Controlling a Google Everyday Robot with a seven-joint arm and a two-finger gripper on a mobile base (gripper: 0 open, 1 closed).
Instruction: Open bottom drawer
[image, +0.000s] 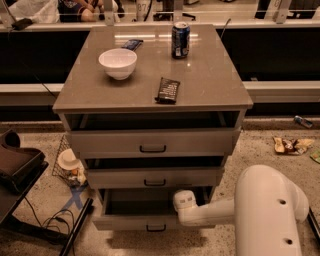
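Note:
The bottom drawer (135, 221) of the grey-beige cabinet is pulled out a little, and its dark inside shows above its flat front. Its small black bar handle (156, 228) sits low on the front. My white arm (220, 212) reaches in from the lower right. The gripper (184, 201) is at its rounded end, over the right part of the open bottom drawer, just below the middle drawer (155, 177). The top drawer (152, 142) and the middle drawer also stand slightly open.
On the cabinet top stand a white bowl (118, 62), a soda can (180, 40), a dark snack bar (167, 90) and a blue packet (131, 45). A wire basket (67, 167) and cables lie on the floor at left, and a black case on a black stand. Wrappers (292, 145) lie at right.

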